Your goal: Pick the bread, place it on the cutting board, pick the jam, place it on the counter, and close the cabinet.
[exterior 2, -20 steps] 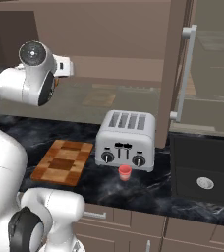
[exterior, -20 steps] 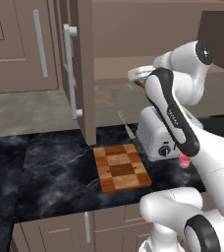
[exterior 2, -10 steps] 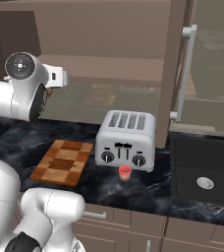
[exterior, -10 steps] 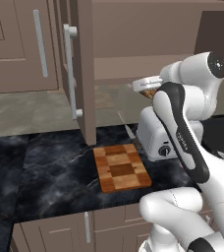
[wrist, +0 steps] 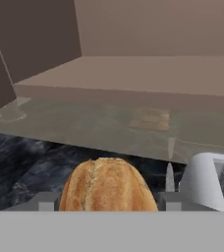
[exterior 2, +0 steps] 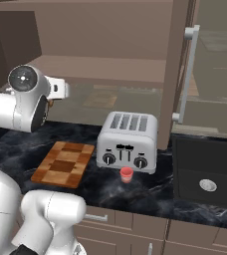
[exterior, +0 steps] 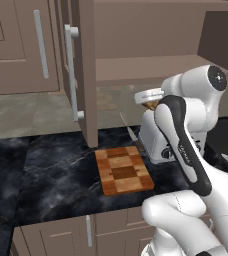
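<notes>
Swinging back from the cabinet [exterior: 83, 75], the arm now carries the bread [wrist: 108, 186] high over the counter, the tool [exterior: 150, 98] clenched on it. Next: lower it onto the cutting board [exterior: 123, 170] on the table [exterior: 46, 175]. Fingertips are visible on either side of the loaf.

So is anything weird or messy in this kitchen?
Not messy, but the cabinet door hangs wide open over the counter, and the tiny jam sits alone before the toaster.
</notes>
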Available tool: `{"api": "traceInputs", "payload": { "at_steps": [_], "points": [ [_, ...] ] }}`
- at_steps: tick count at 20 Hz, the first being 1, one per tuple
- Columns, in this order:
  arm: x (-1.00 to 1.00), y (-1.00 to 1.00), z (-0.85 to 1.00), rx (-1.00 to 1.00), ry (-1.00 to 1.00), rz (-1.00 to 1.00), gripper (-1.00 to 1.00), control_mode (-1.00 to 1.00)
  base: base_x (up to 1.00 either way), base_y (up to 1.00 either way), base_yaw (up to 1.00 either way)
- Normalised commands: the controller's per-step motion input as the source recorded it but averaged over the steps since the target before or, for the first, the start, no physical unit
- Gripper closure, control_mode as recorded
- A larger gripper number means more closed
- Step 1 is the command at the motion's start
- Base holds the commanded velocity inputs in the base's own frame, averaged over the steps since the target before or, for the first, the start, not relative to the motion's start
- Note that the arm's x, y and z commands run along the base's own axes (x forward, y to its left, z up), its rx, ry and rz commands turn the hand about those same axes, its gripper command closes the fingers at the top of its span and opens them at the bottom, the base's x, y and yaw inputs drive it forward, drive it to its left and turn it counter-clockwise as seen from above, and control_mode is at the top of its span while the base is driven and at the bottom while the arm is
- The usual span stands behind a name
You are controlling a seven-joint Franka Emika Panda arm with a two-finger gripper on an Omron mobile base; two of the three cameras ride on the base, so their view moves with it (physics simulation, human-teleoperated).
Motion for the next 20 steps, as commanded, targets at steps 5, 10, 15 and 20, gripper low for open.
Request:
{"api": "traceInputs", "payload": {
  "at_steps": [5,10,15,20],
  "points": [
    [-0.08,0.03,-0.20,0.00,0.12,0.00,1.00,-1.00,0.00,0.00,0.00],
    [-0.06,0.00,-0.22,0.00,0.11,0.00,1.00,-1.00,0.00,0.00,0.00],
    [-0.06,0.00,-0.32,0.00,0.04,0.00,1.00,-1.00,0.00,0.00,0.00],
    [0.00,0.00,-0.42,0.00,0.00,0.00,1.00,-1.00,0.00,0.00,0.00]
  ]
}}
